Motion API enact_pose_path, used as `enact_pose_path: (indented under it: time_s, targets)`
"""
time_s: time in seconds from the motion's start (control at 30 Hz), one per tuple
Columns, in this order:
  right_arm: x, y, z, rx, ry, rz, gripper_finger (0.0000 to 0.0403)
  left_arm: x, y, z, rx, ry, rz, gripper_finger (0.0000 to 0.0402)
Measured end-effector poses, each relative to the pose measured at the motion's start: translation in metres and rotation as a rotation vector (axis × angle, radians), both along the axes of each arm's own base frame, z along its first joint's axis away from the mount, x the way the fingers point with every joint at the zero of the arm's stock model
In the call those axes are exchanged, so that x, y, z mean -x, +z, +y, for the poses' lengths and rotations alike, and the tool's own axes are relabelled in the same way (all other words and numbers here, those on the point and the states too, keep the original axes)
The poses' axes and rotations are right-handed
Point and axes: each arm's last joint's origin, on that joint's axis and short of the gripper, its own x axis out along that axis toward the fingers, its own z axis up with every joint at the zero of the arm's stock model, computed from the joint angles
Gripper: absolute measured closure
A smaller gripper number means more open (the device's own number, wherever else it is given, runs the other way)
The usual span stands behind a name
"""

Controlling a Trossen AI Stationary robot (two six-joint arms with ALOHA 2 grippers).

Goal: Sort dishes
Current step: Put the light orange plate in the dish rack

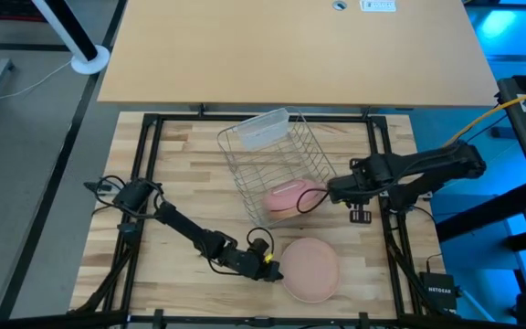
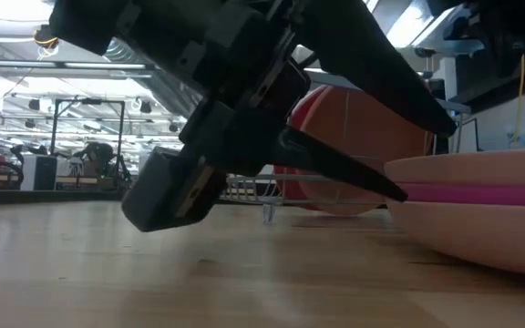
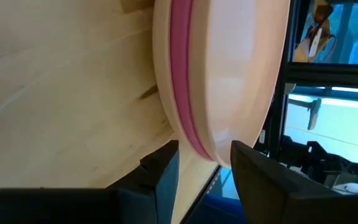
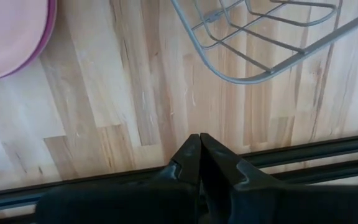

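Note:
A stack of plates (image 1: 313, 270) lies flat on the table's near part: a peach-pink plate on top, a magenta one (image 3: 180, 93) under it and another peach one at the bottom. My left gripper (image 1: 277, 271) is open at the stack's left rim, with one finger on the table side and one above (image 3: 205, 165). More plates, pink and terracotta (image 1: 290, 196) (image 2: 363, 137), stand in the near end of the wire rack (image 1: 272, 155). My right gripper (image 1: 333, 192) is shut (image 4: 199, 149) just right of the rack, over bare table. My left gripper comes slanting down from the table's left, low over the wood. Its open fingers (image 3: 253, 171) straddle the left rim of the stack (image 3: 213, 152). Whether either finger touches the rim I cannot tell. The stack rests flat on the table.
A clear plastic tub (image 1: 263, 128) sits in the rack's far end. A black metal frame (image 1: 153, 155) borders the wooden table. A second lighter table (image 1: 290, 46) lies beyond the far edge. Bare wood shows left of the rack.

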Motion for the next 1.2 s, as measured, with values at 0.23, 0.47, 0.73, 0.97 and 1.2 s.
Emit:
enact_pose_path:
  time_s: [0.23, 0.47, 0.73, 0.97, 1.2]
  targets:
    - [0.003, 0.003, -0.001, 0.014, 0.002, -0.018, 0.0391, -0.006, 0.0, 0.012, 0.009, 0.038, -0.003, 0.0265]
    - [0.003, 0.003, -0.001, 0.015, 0.005, -0.017, 0.0391, -0.012, 0.0, 0.026, 0.013, 0.075, 0.003, 0.0266]
    - [0.003, 0.003, -0.001, 0.014, 0.011, -0.017, 0.0391, -0.013, 0.0, 0.028, 0.054, 0.105, 0.012, 0.0338]
    - [0.003, 0.002, -0.001, 0.015, 0.029, -0.014, 0.0391, -0.013, 0.0, 0.028, 0.06, 0.096, 0.014, 0.0396]
    - [0.003, 0.002, -0.001, 0.015, 0.029, -0.015, 0.0391, -0.013, 0.0, 0.028, 0.077, 0.104, 0.018, 0.0399]
